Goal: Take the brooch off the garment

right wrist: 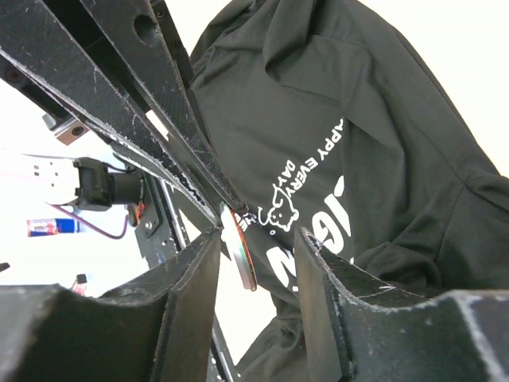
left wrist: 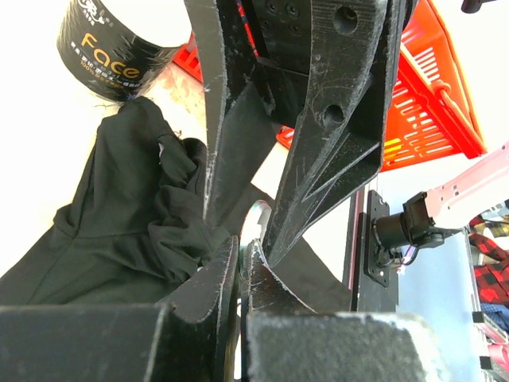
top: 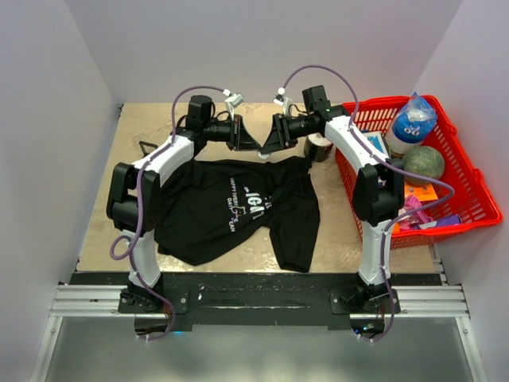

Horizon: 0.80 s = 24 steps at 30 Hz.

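The black T-shirt garment lies spread on the table, white lettering up; it also shows in the left wrist view and the right wrist view. Both grippers meet above its far edge. My left gripper is shut on a thin round silvery disc with an orange rim. My right gripper is open, its fingers on either side of that disc, not touching it. A thin black open-frame object lies on the table at far left, apart from the garment.
A dark-wrapped tissue roll stands just right of the grippers by the garment's corner. A red basket with a bottle, a green ball and other items sits at the right. White walls enclose the table.
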Each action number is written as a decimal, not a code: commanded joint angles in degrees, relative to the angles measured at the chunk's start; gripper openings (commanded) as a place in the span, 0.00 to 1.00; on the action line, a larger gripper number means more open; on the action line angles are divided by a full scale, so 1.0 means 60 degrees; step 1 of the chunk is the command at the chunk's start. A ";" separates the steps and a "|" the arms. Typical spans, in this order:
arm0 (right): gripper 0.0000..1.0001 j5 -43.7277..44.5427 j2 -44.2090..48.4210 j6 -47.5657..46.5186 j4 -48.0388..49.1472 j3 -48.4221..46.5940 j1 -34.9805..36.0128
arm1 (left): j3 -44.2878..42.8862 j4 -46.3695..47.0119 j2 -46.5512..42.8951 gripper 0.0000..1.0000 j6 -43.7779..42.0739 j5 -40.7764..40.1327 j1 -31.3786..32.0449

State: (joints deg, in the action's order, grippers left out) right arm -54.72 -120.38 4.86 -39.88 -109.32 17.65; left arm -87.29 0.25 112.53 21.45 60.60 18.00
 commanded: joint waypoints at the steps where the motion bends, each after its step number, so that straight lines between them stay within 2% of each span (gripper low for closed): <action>1: 0.42 0.0082 0.0331 -0.0531 -0.0106 -0.0267 0.0032 | -0.0130 0.0134 -0.0371 0.00 -0.0001 0.0315 -0.0056; 5: 0.36 -0.0006 0.0361 -0.0664 -0.0136 -0.0296 0.0047 | -0.0174 0.0295 -0.0269 0.00 0.0145 0.0432 -0.0056; 13: 0.34 0.0008 0.0419 -0.0766 -0.0326 -0.0398 0.0018 | -0.0174 0.0412 -0.0166 0.00 0.0189 0.0652 -0.0070; 21: 0.33 -0.0152 0.0419 -0.2126 -0.1086 -0.0705 0.0017 | -0.0203 0.0326 -0.0108 0.00 -0.0073 0.1018 -0.0129; 24: 0.29 -0.0050 0.0376 -0.2654 -0.1423 -0.0852 0.0017 | -0.0262 0.0207 -0.0064 0.00 -0.0280 0.1077 -0.0143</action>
State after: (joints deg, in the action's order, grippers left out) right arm -55.72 -120.38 -4.27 -44.95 -111.57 17.98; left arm -87.29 0.71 112.57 21.15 62.70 17.89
